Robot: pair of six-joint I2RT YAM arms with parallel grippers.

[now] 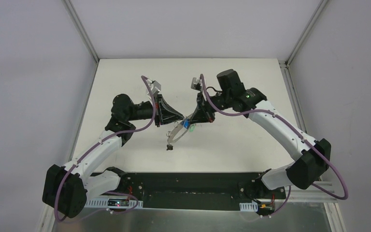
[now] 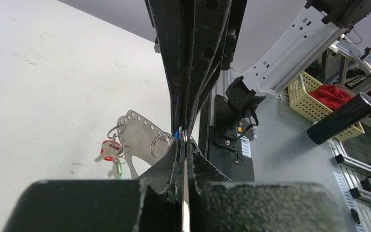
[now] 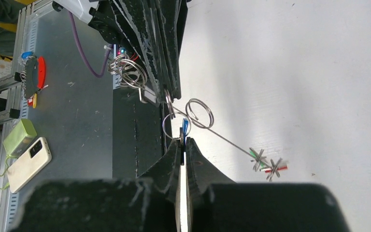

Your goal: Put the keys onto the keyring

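Observation:
The keyring is a flat grey metal piece with holes along its edge and split rings hung on it. My left gripper is shut on its edge and holds it above the table; it hangs down in the top view. A red-tagged key and a green-tagged key dangle from it. My right gripper is shut on the blue-tagged key, tip to tip with the left gripper. In the right wrist view the keyring is edge-on.
The black base plate runs along the table's near edge. A bundle of spare rings hangs at one end of the keyring. Off the table are a yellow basket, a black cylinder and a phone.

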